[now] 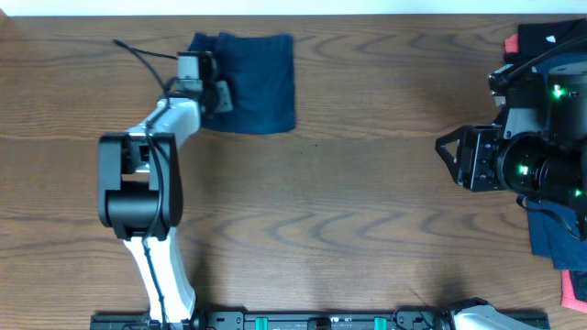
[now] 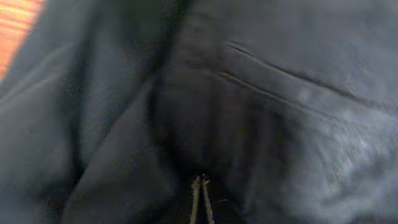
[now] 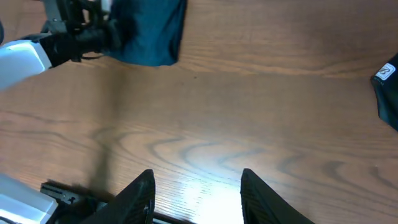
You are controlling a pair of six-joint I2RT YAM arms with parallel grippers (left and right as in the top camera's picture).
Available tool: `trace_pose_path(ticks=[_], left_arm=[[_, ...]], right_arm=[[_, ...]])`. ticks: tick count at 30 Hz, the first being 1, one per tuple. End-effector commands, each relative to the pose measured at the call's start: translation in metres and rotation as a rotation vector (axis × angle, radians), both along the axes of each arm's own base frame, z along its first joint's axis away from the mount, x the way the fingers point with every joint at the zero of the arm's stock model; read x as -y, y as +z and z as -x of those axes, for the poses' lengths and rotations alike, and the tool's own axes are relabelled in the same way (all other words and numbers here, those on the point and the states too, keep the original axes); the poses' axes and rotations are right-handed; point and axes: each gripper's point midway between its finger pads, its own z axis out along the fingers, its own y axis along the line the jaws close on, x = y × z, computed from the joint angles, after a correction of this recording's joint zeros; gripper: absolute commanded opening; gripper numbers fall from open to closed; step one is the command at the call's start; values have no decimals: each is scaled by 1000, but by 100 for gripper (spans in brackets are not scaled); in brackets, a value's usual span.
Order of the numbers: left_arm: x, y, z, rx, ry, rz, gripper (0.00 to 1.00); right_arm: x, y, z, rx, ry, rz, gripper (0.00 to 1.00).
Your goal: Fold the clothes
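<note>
A folded dark navy garment (image 1: 257, 78) lies at the far left of the table; it also shows in the right wrist view (image 3: 152, 34). My left gripper (image 1: 213, 92) is at its left edge, and in the left wrist view the fingertips (image 2: 200, 182) are pressed together with the navy cloth (image 2: 280, 93) bunched around them. My right gripper (image 3: 198, 180) is open and empty above bare wood at the right (image 1: 451, 151). A navy piece with a small white label (image 3: 387, 72) lies at the right edge.
A pile of clothes lies under and behind the right arm: a red piece (image 1: 510, 43), a black piece (image 1: 541, 35), navy cloth (image 1: 550, 240) and more red (image 1: 576, 293). The wooden table (image 1: 348, 211) lies between the arms. A rail (image 1: 321, 321) runs along the front edge.
</note>
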Motion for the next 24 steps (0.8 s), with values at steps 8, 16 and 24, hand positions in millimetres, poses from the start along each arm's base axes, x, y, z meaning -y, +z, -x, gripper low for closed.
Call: trace_pose_path(ticks=[8,16,24], left_arm=[[-180,-55,57,-137,527,25,6],[-241,-50,77,-74,579,199,6],[-248,-15,70,-3,536,294,6]], right_arm=[[0,2,3,13,18,10,44],[0,2,3,14,16,13,44],[0,2,3,14,16,13,44]])
